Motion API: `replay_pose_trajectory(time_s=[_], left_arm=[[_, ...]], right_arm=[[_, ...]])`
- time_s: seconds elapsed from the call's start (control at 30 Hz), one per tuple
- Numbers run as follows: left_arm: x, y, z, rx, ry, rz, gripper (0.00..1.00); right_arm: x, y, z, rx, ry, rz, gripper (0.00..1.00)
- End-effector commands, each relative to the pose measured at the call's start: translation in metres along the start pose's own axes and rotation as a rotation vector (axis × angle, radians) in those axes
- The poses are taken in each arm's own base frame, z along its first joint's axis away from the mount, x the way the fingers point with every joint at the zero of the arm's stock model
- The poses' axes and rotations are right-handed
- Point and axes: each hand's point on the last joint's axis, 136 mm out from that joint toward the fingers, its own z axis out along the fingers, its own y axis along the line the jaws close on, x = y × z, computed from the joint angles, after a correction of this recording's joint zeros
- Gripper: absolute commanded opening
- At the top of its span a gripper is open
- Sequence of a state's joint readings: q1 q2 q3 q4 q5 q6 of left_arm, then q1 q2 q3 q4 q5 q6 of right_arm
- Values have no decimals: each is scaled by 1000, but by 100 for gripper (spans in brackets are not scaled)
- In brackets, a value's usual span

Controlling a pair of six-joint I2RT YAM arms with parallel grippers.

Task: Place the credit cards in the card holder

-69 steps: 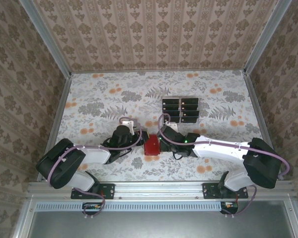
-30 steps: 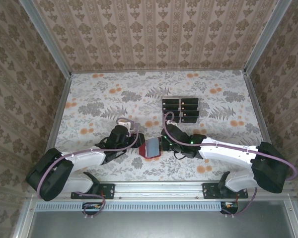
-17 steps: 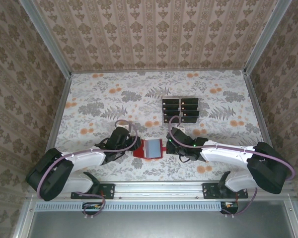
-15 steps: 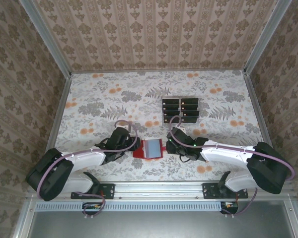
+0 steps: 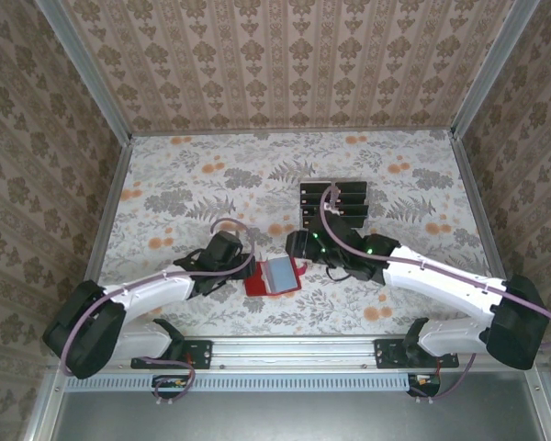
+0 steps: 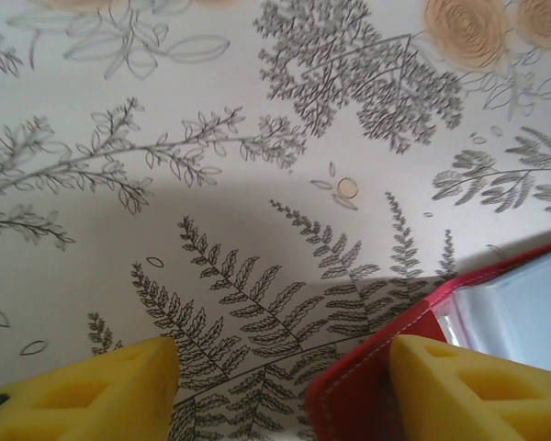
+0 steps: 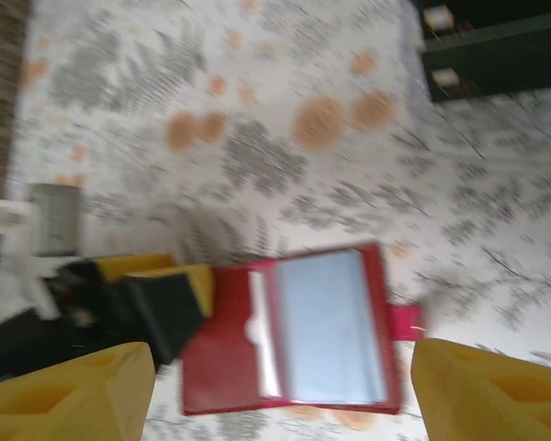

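Item: card holder, red, leather-like, lying opened flat on the table close to its near edge, about mid-width. Its clear window pocket faces up and its snap tab points toward the right edge. Judged light, soft and floppy, apt to fold shut or slide on the floral surface when pushed. Best pinned at the red cover margin, away from the pocket mouth. Item: credit cards, dark, laid in a tight block of two columns near the table's middle, beyond the holder toward the far edge. Judged thin, stiff and smooth, lying flush and so awkward to lift. Take one by a free outer edge and tip it up. Left gripper: jaws parted, clamping nothing, one finger over the holder's left margin; whether it presses cannot be told. Right gripper: jaws spread wide, empty, hovering over the holder's far side, between it and the cards. Obstructions: the left finger at the cover; neighbouring cards packed edge to edge.
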State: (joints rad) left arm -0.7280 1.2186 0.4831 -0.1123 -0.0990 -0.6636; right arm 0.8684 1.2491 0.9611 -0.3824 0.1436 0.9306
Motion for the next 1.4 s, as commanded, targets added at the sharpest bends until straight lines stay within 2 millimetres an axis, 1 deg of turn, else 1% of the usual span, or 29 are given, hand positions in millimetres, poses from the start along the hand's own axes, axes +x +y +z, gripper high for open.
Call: replay_pose_trajectory(time_s=[0.0,0.13,0.2,0.3,0.37,0.47,0.5,0.57,0.67,0.87,0.93,1.07,1.13,1.17,1.27,1.37], left_arm=[[-14,-5,-20,-18,-6,74,66],[-17,-16,-33,24,16,71,67],[-14,-22,-36,45,30,54,68],[-9,-29,-38,57,47,53,69],[-2,-27,-36,38,78,48,69],[17,-17,-31,-14,134,39,68],[23,-14,-29,-25,146,30,68],[33,-9,-25,-32,159,9,67],[39,-4,-19,-40,159,-14,65],[36,-2,-13,-56,149,-2,61],[34,-1,-11,-57,141,0,60],[32,2,-6,-57,132,-4,60],[31,3,-2,-52,128,-13,60],[31,3,0,-50,125,-14,60],[26,3,7,-42,113,-20,59],[21,3,15,-45,101,-7,59]], right_arm=[[-15,18,-20,-16,9,-8,77],[-42,46,-32,-47,-25,19,81],[-52,54,-35,-52,-20,41,83],[-68,69,-40,-100,-10,80,84],[-80,76,-42,-138,-9,110,84],[-92,88,-49,-198,-3,145,85],[-92,89,-41,-191,13,150,85],[-95,96,-42,-214,25,158,85],[-96,103,-42,-235,37,165,85],[-100,108,-45,-270,44,187,85],[-105,113,-46,-294,26,191,85],[-106,113,-44,-283,32,188,85],[-108,110,-44,-272,20,184,85],[-106,107,-42,-263,23,182,85],[-89,90,-27,-223,55,179,85],[-65,66,-8,-189,101,148,83]])
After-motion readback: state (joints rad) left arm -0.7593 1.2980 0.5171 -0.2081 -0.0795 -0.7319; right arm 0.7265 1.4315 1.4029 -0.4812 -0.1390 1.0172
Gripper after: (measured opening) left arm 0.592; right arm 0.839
